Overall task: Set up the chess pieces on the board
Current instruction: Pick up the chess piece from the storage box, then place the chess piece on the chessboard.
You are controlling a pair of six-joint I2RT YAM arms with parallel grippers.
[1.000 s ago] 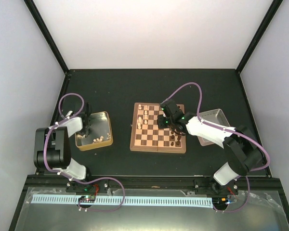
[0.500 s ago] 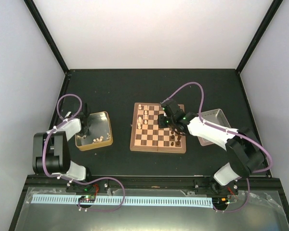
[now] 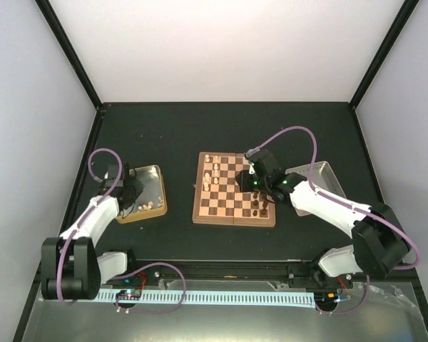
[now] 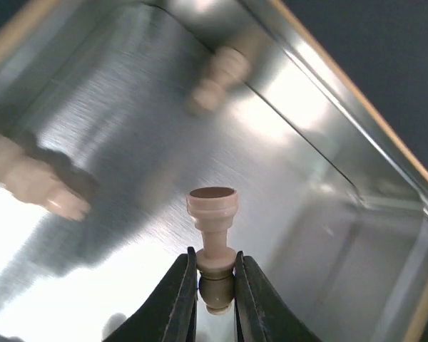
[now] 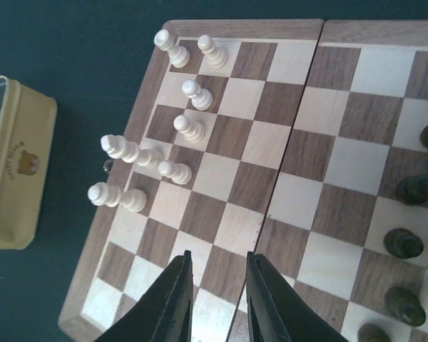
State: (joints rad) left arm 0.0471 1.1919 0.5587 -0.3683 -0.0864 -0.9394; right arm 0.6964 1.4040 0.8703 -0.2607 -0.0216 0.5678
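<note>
There are 1 board, 1 tin and 1 tray.

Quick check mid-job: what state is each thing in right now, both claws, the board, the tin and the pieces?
Left claw: shut on a pale piece.
Right claw: open, empty.
Board: flat, partly set.
Pale men: standing on one side.
Dark men: standing on the opposite side.
Tin: open, spare pieces inside.

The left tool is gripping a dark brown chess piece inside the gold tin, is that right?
Not quite. The left tool is gripping a pale cream piece, not a dark brown one, inside the gold tin. The left wrist view shows it.
</note>
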